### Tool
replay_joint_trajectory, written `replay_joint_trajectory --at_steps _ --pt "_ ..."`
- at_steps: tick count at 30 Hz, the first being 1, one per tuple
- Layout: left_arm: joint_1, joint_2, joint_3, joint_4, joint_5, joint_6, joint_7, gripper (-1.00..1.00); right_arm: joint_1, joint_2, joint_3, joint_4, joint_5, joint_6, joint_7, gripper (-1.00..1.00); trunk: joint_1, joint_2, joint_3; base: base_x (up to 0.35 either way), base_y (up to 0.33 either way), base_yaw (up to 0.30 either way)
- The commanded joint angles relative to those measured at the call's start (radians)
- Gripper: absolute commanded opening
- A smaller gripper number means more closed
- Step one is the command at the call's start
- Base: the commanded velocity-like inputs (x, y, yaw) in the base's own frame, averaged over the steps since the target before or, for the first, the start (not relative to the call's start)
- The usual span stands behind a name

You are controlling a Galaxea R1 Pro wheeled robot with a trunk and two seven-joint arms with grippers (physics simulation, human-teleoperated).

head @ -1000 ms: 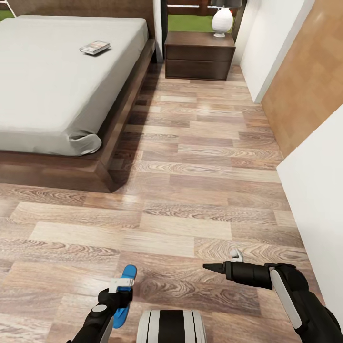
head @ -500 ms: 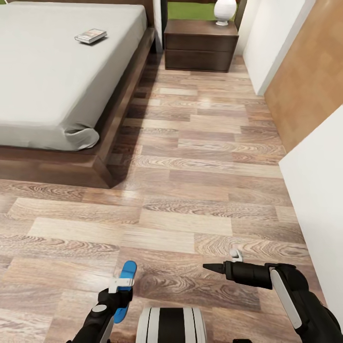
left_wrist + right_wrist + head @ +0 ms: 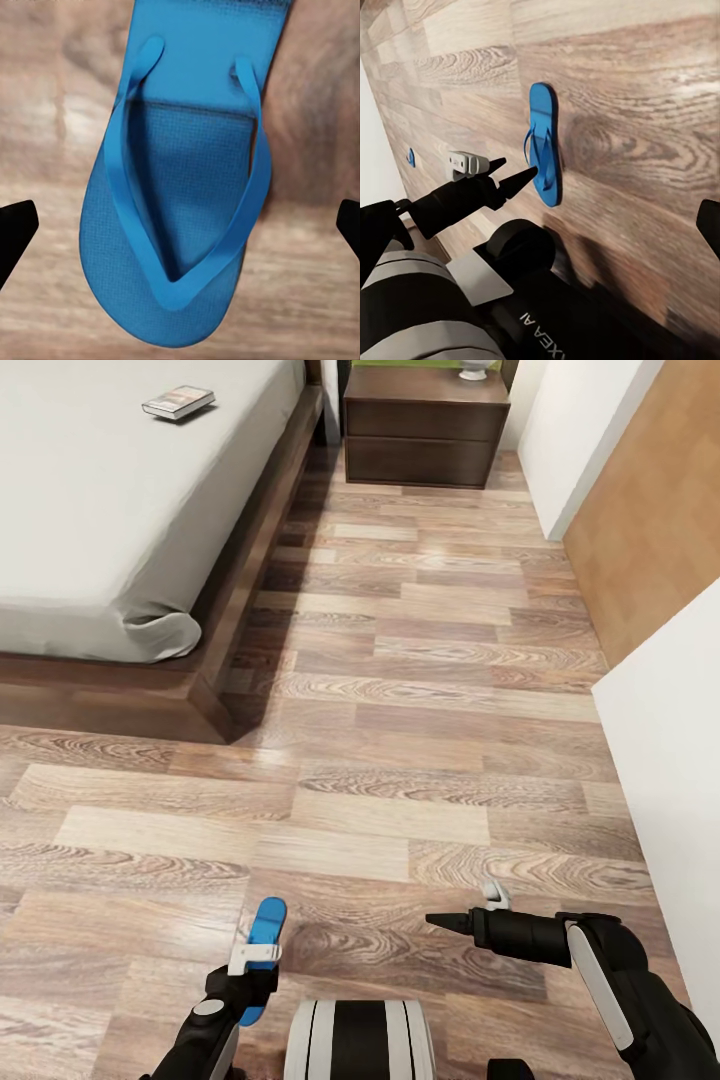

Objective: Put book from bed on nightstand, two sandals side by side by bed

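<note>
Beside bed: wood floor, book on mattress, nightstand beyond. Left gripper spread over sandal; right gripper parted, empty.

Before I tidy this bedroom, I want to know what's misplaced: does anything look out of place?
Yes. A flat bright blue sandal lies on the wood plank floor below the left hand, well away from the low dark-framed bed. A small thin paperback book lies loose on the mattress.

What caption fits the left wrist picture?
Open left gripper hovering over a blue sandal on the wood floor.
</note>
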Motion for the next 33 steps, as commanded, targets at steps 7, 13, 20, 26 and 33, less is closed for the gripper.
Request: replay_joint_trajectory --at_steps 7,13,20,26,33 --pt "0.0 0.0 -0.002 -0.002 -0.005 0.004 0.004 1.0 0.0 0.0 -0.001 0.0 0.004 0.003 0.006 1.0 0.0 0.0 -0.001 0.08 0.0 0.0" --pt "0.0 0.0 -0.002 -0.002 -0.005 0.003 0.004 1.0 0.0 0.0 -0.001 0.0 0.004 0.003 0.006 1.0 0.0 0.0 -0.001 0.049 0.0 0.0" --pt "0.0 0.0 -0.002 -0.002 -0.005 0.004 0.004 1.0 0.0 0.0 -0.001 0.0 0.004 0.003 0.006 1.0 0.0 0.0 -0.001 0.084 0.0 0.0" --pt "0.0 0.0 -0.002 -0.002 -0.005 0.004 0.004 1.0 0.0 0.0 -0.001 0.0 0.004 0.004 0.006 1.0 0.0 0.0 -0.001 0.065 0.0 0.0" --pt "0.0 -0.001 -0.002 -0.002 -0.005 0.013 0.018 1.0 0.0 0.0 -0.001 0.0 0.004 0.004 0.006 1.0 0.0 0.0 -0.001 0.005 0.0 0.0"
